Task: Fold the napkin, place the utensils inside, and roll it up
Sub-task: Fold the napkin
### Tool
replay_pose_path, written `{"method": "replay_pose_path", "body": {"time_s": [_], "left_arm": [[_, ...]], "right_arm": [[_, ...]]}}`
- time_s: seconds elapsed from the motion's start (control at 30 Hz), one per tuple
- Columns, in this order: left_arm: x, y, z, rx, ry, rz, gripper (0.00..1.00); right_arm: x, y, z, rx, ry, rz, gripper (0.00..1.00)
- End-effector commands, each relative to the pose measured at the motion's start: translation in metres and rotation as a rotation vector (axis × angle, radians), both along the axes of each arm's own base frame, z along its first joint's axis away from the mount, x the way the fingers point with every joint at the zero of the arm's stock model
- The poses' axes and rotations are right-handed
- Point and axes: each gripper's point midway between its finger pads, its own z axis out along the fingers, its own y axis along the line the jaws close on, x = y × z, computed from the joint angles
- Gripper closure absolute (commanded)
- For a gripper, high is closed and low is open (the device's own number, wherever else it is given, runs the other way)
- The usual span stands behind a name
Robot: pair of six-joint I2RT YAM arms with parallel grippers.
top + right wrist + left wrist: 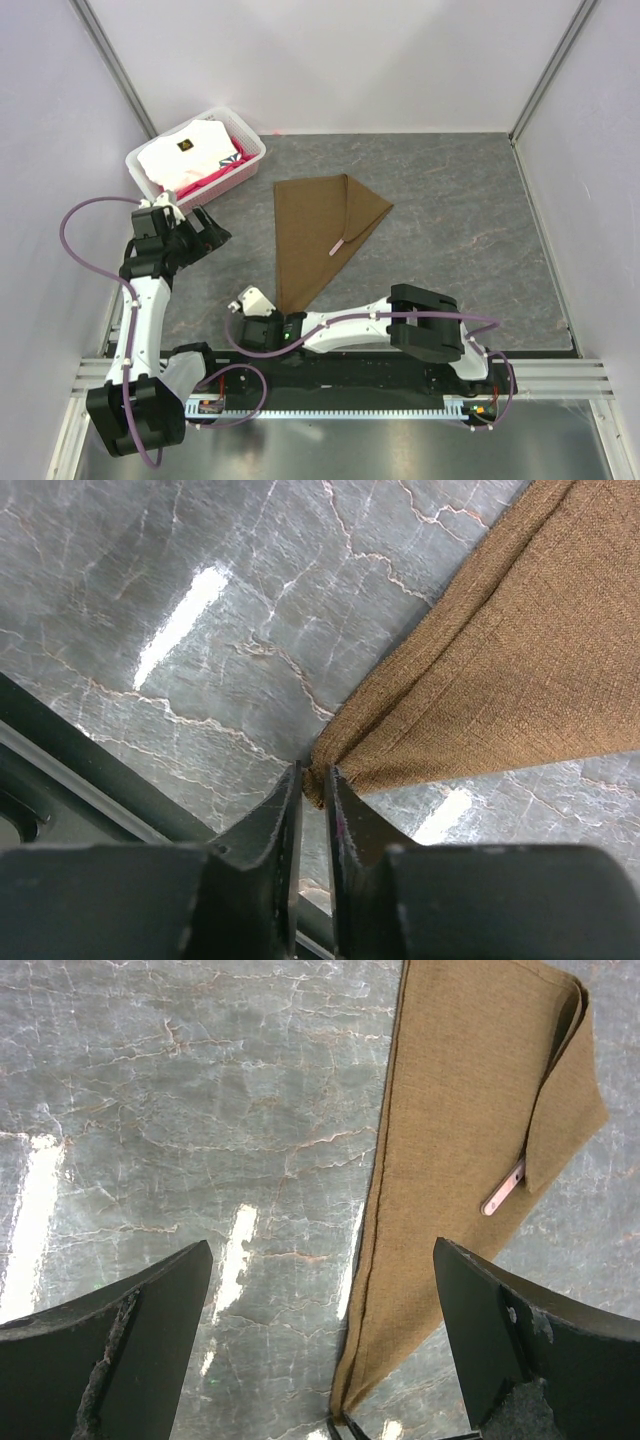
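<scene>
The brown napkin (320, 230) lies folded into a long triangle on the grey table, its narrow tip pointing toward the arms. It also shows in the left wrist view (470, 1100) and the right wrist view (500, 670). The utensil's pale pink handle (338, 244) sticks out from under a folded flap on the napkin's right side, and also shows in the left wrist view (503, 1188); the rest is hidden. My right gripper (280, 317) is shut on the napkin's near tip (313, 785). My left gripper (215, 228) is open and empty, left of the napkin (322, 1340).
A white basket (252, 150) stands at the back left, holding a white folded cloth (185, 155) and a pink cloth (225, 167). It is just behind my left gripper. Walls close the table on three sides. A metal rail (560, 375) runs along the near edge.
</scene>
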Motion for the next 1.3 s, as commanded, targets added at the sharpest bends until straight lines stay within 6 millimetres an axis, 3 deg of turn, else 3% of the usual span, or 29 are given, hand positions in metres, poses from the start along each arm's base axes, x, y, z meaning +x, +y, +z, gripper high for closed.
{"method": "replay_pose_path", "body": {"time_s": [0.0, 0.23, 0.33, 0.53, 0.7, 0.93, 1.03, 1.27], "left_arm": [[0.007, 0.004, 0.008, 0.028, -0.058, -0.015, 0.0], [0.006, 0.003, 0.007, 0.024, -0.055, -0.018, 0.0], [0.006, 0.003, 0.006, 0.02, -0.053, -0.017, 0.0], [0.006, 0.004, 0.002, 0.015, -0.043, -0.014, 0.0], [0.006, 0.003, 0.0, 0.007, -0.037, -0.015, 0.0], [0.008, 0.004, -0.005, -0.003, -0.017, -0.014, 0.0], [0.008, 0.004, -0.007, -0.007, -0.008, -0.011, 0.0], [0.009, 0.004, -0.01, -0.012, -0.002, -0.015, 0.0]], "right_arm": [[-0.003, -0.043, -0.05, -0.183, 0.08, -0.028, 0.82], [0.013, -0.044, -0.044, -0.172, 0.093, -0.034, 1.0], [0.016, -0.038, -0.037, -0.126, 0.126, -0.016, 1.0], [0.031, -0.024, 0.005, 0.012, 0.162, 0.006, 1.0], [0.066, -0.029, 0.042, 0.106, 0.156, -0.033, 1.0], [0.097, -0.027, 0.077, 0.256, 0.22, -0.024, 1.0], [0.114, -0.031, 0.083, 0.297, 0.236, -0.041, 1.0], [0.166, -0.06, 0.074, 0.323, 0.237, -0.138, 1.0]]}}
